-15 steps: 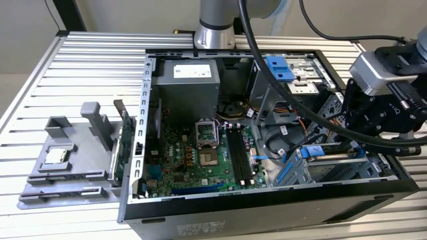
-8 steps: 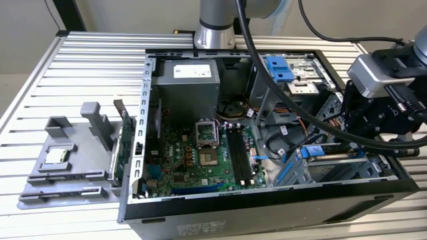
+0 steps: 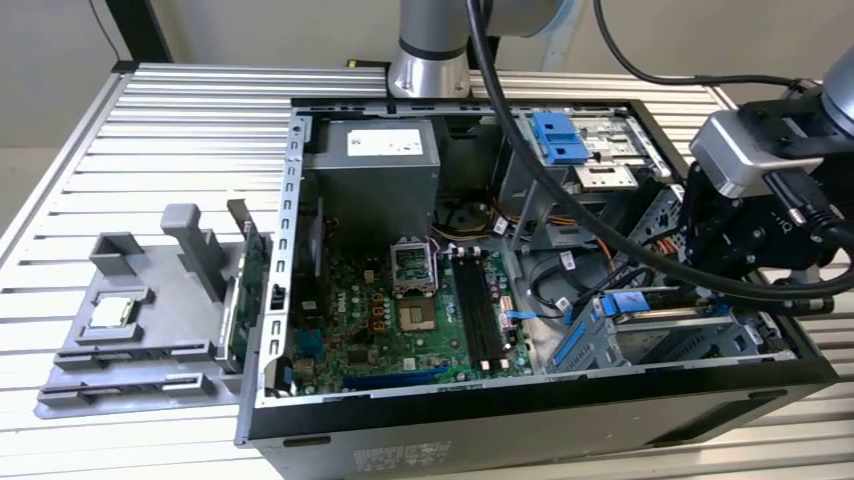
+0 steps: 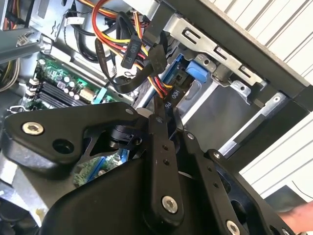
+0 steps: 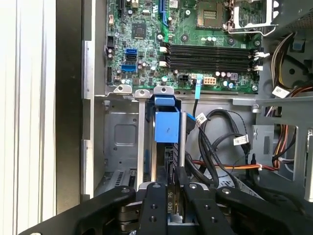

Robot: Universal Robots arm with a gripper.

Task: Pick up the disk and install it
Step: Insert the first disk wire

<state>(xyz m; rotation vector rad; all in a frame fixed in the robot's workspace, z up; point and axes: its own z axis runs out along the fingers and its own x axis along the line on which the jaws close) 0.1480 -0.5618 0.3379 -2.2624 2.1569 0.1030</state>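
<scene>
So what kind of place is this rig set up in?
Probably a lab workbench for PC assembly trials: an opened desktop case lies on a slatted metal table, with a grey parts fixture beside it.

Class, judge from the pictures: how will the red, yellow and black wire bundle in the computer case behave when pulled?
The wire bundle probably flexes floppily: it hangs in loose loops. Thin strands suggest it is light. Its black connector, held in the gripper, looks rigid and likely keeps its shape.
</scene>
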